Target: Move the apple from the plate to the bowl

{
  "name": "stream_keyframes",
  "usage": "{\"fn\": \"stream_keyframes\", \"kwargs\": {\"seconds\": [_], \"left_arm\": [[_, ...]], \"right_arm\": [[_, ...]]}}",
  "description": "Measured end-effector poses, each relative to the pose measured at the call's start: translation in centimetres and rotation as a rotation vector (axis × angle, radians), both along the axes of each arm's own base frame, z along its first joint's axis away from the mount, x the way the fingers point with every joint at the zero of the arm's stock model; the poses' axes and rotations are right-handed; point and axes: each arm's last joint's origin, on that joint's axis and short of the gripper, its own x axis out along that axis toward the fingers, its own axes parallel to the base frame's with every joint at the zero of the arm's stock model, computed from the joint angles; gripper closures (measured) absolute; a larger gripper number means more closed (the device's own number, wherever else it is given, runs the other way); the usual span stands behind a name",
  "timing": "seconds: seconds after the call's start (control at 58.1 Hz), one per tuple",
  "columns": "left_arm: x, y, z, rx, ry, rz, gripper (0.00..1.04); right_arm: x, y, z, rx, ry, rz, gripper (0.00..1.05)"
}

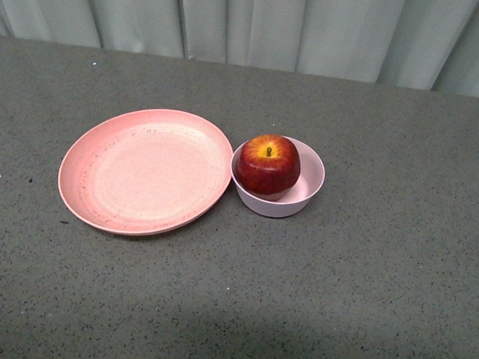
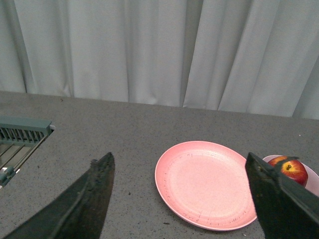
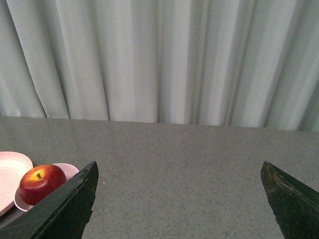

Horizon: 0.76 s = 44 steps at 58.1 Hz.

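Observation:
The dark-red apple point(image 1: 269, 163) sits inside the small pale pink bowl point(image 1: 306, 194), stem up. Touching the bowl's left side lies the wide salmon-pink plate point(image 1: 144, 171), with nothing on it. Neither arm shows in the front view. In the left wrist view my left gripper point(image 2: 179, 162) is open, well back from the plate point(image 2: 207, 181), and the apple point(image 2: 294, 170) peeks out past one dark finger. My right gripper point(image 3: 179, 169) is open too, over bare table, with the apple point(image 3: 41, 183) and bowl point(image 3: 67, 170) off to its side.
A grey speckled tabletop point(image 1: 377, 297) runs to a pale curtain point(image 1: 310, 27) along the far edge. A grey-green slatted rack point(image 2: 22, 132) shows at the edge of the left wrist view.

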Motion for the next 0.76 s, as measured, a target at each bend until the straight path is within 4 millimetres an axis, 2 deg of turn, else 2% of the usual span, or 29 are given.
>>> {"fn": "stream_keyframes", "kwargs": {"seconds": [0.086, 0.138, 0.189, 0.757], "left_arm": [[0.00, 0.00, 0.00, 0.000, 0.000, 0.000, 0.10], [0.00, 0.00, 0.00, 0.002, 0.000, 0.000, 0.05], [0.00, 0.00, 0.00, 0.003, 0.000, 0.000, 0.07], [0.00, 0.00, 0.00, 0.003, 0.000, 0.000, 0.07]], "right_arm": [[0.00, 0.00, 0.00, 0.000, 0.000, 0.000, 0.09], [0.00, 0.00, 0.00, 0.000, 0.000, 0.000, 0.09], [0.00, 0.00, 0.00, 0.000, 0.000, 0.000, 0.09], [0.00, 0.00, 0.00, 0.000, 0.000, 0.000, 0.09]]}}
